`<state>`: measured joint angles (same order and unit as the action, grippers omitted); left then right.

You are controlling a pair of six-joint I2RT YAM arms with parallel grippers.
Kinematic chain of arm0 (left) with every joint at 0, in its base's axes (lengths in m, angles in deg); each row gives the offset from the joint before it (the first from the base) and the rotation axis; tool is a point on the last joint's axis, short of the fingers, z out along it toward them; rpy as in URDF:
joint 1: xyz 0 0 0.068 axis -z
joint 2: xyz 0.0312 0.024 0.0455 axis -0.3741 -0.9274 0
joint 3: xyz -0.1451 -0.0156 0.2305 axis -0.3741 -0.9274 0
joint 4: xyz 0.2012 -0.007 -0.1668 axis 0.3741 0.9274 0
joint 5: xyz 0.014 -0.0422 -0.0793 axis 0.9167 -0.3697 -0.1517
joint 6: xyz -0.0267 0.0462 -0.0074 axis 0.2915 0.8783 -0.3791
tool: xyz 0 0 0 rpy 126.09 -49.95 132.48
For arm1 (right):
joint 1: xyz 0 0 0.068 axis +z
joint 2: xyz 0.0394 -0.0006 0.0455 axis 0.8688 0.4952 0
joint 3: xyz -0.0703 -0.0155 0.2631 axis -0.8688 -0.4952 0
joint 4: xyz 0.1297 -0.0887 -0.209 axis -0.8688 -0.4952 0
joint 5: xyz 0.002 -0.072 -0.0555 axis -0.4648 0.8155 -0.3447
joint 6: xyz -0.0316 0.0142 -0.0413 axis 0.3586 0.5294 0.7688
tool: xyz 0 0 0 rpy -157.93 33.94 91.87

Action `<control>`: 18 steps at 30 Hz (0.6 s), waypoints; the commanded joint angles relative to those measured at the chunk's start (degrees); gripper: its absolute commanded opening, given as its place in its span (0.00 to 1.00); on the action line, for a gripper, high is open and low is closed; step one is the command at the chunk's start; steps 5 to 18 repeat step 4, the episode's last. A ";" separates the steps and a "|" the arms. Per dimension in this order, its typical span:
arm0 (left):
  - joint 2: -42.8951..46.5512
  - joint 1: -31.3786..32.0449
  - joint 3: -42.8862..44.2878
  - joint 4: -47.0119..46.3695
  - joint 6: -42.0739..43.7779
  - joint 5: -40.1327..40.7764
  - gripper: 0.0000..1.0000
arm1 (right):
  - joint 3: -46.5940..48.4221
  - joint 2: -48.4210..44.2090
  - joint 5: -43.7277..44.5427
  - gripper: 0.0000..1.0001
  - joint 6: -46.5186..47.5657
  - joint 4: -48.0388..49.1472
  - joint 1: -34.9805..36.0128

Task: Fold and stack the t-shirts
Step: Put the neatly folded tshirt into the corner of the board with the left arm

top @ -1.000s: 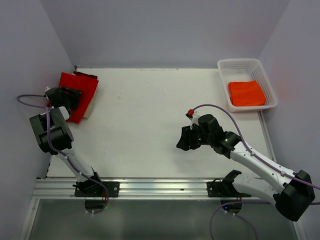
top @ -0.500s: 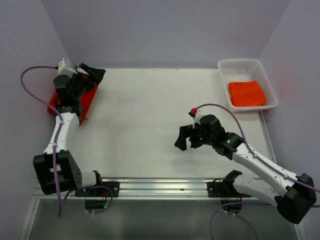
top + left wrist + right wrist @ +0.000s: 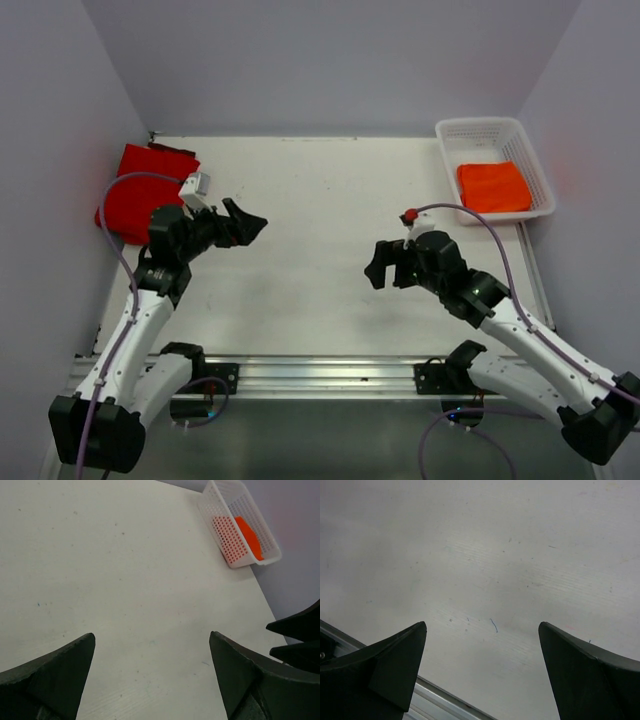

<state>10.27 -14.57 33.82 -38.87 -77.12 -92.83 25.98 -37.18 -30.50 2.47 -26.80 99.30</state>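
Both arms hover over the middle of the table [image 3: 320, 190], the left gripper [image 3: 250, 228] and the right gripper [image 3: 385, 275] each with jaws spread wide and nothing between them. The step in hand appears to be fetching the next garment. The right arm, being nearer, would best reach into the basket [image 3: 478, 121], pinch one edge of cloth only, and lift it clear of the wall before spreading it flat. The red t-shirt [image 3: 135, 200] lies folded at the far left corner. The orange t-shirt [image 3: 493, 187], a neat soft rectangle, sits inside the basket at far right.
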 commanded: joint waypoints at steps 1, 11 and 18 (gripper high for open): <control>4.04 0.60 -0.90 1.53 3.58 -4.05 1.00 | 1.59 -1.95 4.88 0.99 -0.72 -0.75 -0.05; 5.28 0.60 -0.73 0.12 3.23 -5.98 1.00 | 2.38 -1.95 6.03 0.99 0.16 -0.48 0.04; 5.28 0.60 -0.73 0.12 3.23 -5.98 1.00 | 2.38 -1.95 6.03 0.99 0.16 -0.48 0.04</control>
